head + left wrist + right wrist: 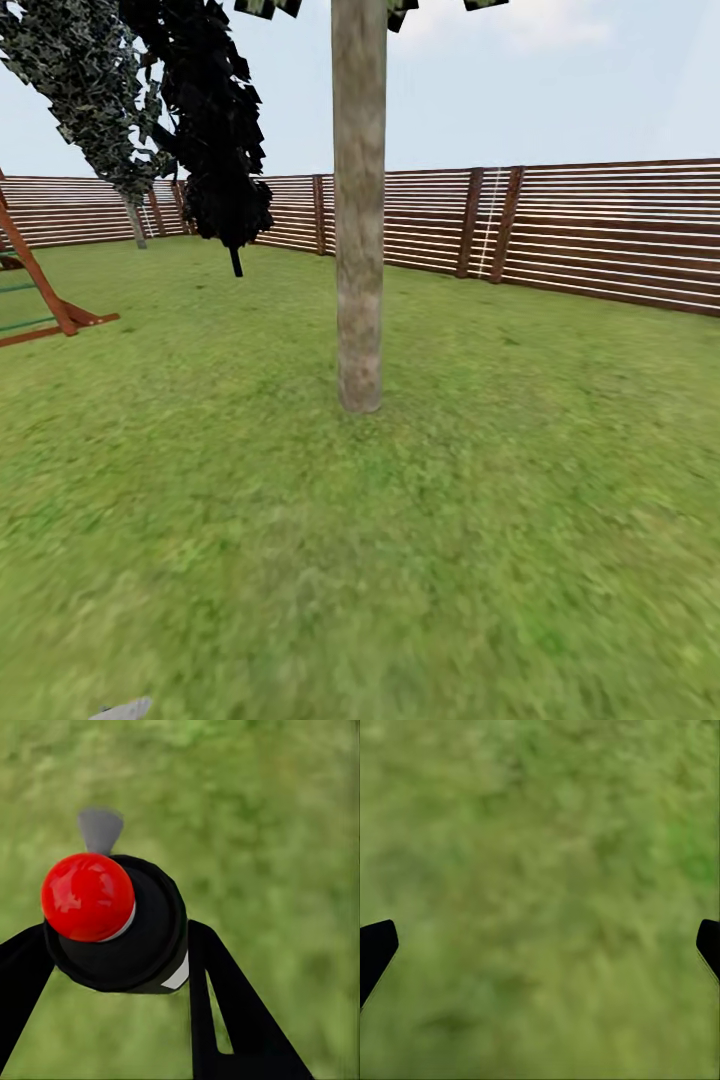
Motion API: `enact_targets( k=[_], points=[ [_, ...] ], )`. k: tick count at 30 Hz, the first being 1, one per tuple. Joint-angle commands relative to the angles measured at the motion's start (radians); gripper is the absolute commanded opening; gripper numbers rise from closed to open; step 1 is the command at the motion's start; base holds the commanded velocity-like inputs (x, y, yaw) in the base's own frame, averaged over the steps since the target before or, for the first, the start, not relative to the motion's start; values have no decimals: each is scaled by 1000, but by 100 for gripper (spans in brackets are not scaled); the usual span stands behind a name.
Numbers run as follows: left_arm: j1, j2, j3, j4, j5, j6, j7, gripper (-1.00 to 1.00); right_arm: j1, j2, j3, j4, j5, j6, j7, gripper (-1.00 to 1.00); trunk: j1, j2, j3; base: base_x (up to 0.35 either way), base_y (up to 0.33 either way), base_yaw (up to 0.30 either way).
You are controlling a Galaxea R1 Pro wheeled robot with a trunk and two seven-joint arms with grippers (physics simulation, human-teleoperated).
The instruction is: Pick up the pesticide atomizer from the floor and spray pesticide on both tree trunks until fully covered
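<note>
**Bottle held at the left arm, tree trunk straight ahead**

Jaws of the left gripper (112, 967) were pinching the spray bottle (120, 934): in the left wrist view one black finger pressed on each side of its dark round body, with the glossy red top (88, 897) facing the camera and a sliver of white label (178, 975) showing at the edge. A small grey nozzle (100, 830) stuck out past the red top. Blurred green grass (270, 825) lay beyond the bottle.

Jaws of the right gripper (540, 945) were spread wide, with only the two black fingertips (375, 949) showing at opposite edges of the right wrist view and nothing between them but grass (540, 870).

From the head view, a thick grey-beige tree trunk (359, 220) rose straight from the lawn (400, 560) near the middle of the picture, bare of branches low down. Behind it ran a reddish-brown slatted fence (600, 230) around the garden. To the left a black, narrow tree (220, 130) leaned beside a second, grey-green leafy crown (90, 80). A red wooden frame (45, 290) stood on the grass at the far left. A small grey shape (122, 710) showed at the bottom edge of the head view; I could not tell what it was
</note>
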Motion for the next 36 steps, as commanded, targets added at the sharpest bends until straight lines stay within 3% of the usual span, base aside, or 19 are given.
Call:
enact_targets(
  k=[1,26,36],
  points=[
    [-1,0,-5,1,6,-3,0,-100,-1,0,6,1,9,0,-10,100,0,0,-1,339,0,0],
    [-1,0,-5,1,6,-3,0,-100,-1,8,4,1,5,-2,-10,100,0,0,-30,339,0,-65],
    [-1,0,-5,1,6,-3,0,-100,-1,-1,4,1,9,-1,-10,100,0,0,-31,339,0,-2]
  ],
)
